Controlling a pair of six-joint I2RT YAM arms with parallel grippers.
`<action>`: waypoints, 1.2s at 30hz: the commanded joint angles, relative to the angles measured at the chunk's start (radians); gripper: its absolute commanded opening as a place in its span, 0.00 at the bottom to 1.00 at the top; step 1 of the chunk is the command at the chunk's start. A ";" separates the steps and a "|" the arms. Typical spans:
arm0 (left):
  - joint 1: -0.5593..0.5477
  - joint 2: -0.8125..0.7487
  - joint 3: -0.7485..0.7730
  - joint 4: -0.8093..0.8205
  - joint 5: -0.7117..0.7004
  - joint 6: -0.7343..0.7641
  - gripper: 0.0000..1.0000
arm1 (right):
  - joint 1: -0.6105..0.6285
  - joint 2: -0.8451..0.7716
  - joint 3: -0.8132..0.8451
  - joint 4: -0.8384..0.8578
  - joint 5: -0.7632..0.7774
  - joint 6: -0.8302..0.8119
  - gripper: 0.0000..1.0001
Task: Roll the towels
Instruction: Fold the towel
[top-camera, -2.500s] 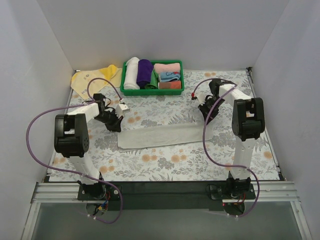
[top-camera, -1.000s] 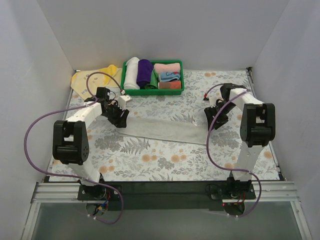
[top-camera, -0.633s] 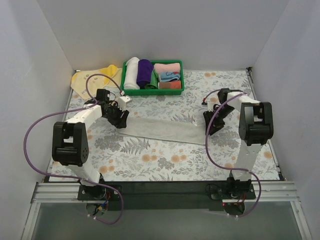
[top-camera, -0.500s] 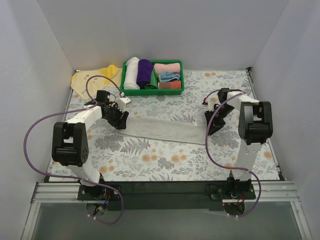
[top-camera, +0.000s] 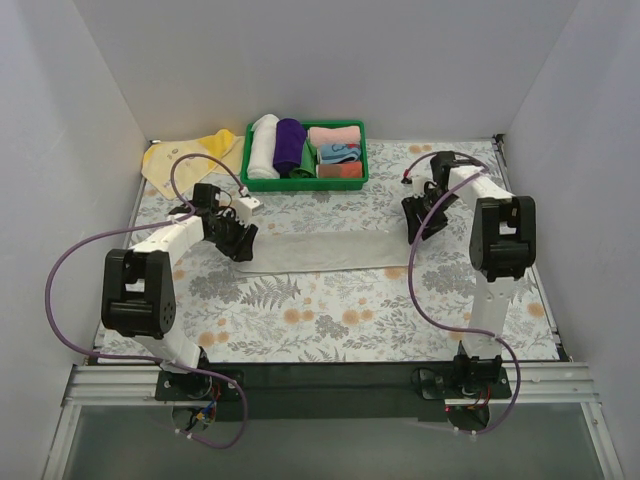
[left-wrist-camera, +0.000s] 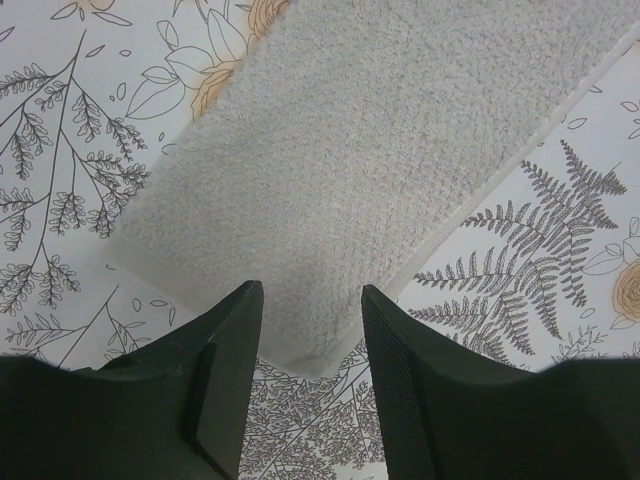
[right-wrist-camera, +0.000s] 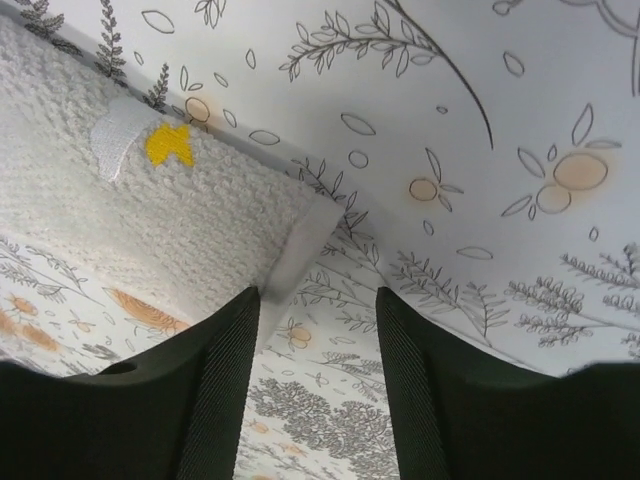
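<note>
Lying flat across mid-frame, the grey towel has the left gripper and right gripper at its ends, both parted and empty. Catching only a corner would likely skew the roll.

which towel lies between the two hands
The plain light grey cloth towel, spread flat mid-table; the pale yellow cloth towel lies bunched in the far left corner.

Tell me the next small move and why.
Probably lower the left gripper and pinch the grey towel at its end to start a roll: it lies flat, and the open jaws hang over its short edge. The right gripper is open too, by the other end.
</note>
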 joint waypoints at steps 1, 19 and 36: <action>-0.005 -0.053 0.008 0.033 0.020 -0.030 0.42 | -0.014 -0.118 -0.045 0.003 0.002 0.026 0.50; -0.005 -0.081 0.016 0.060 0.069 -0.016 0.43 | -0.011 -0.082 -0.182 0.112 -0.049 0.172 0.34; -0.007 -0.045 0.034 0.092 0.001 -0.035 0.42 | 0.091 -0.083 -0.351 0.230 0.169 0.240 0.39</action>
